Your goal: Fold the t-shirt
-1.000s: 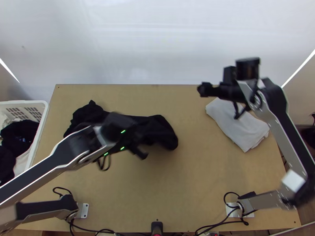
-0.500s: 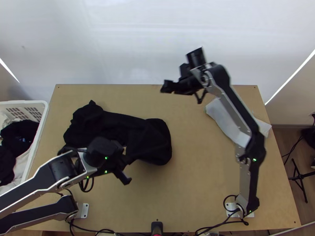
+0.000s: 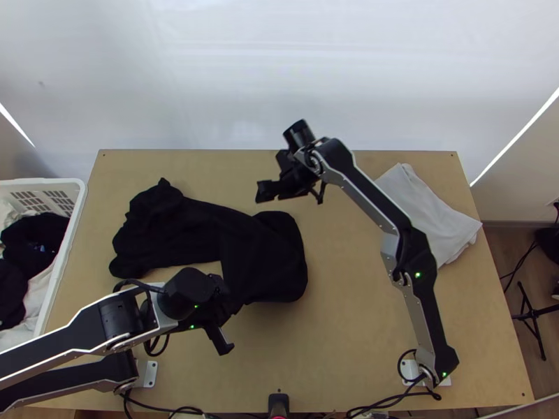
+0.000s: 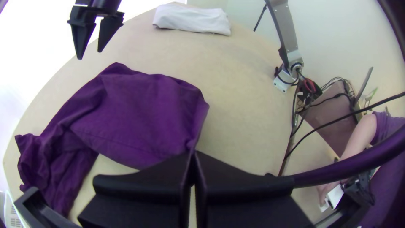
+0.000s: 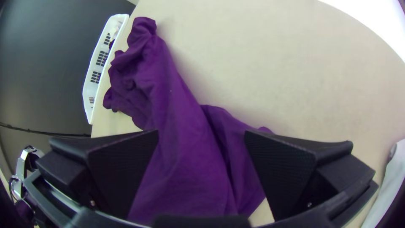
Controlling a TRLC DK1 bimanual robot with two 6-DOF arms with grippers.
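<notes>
1. Across the left and middle of the light wooden table (image 3: 356,314), in the top view, lies the black cloth t-shirt (image 3: 262,251), its left end bunched, the rest a broader, smoother panel. The left gripper (image 3: 234,306) is at the panel's near edge. The right gripper (image 3: 283,188), its arm angled over from the right, hangs above the table beside the panel's far edge. On the table's right side rests a white folded cloth (image 3: 430,216). A white plastic laundry basket (image 3: 78,199) with dark and white cloths in it stands at the left edge.

2. In the left wrist view, the left gripper (image 4: 193,153) has its two wide, flat black fingers pressed together on a corner of the t-shirt, where the fabric draws to a narrow crease. The right gripper's two fingers are apart here, near the white folded cloth.

3. In the right wrist view, the right gripper (image 5: 202,131) is spread wide over the t-shirt, with nothing gripped. The rumpled end of the shirt lies near the basket.
</notes>
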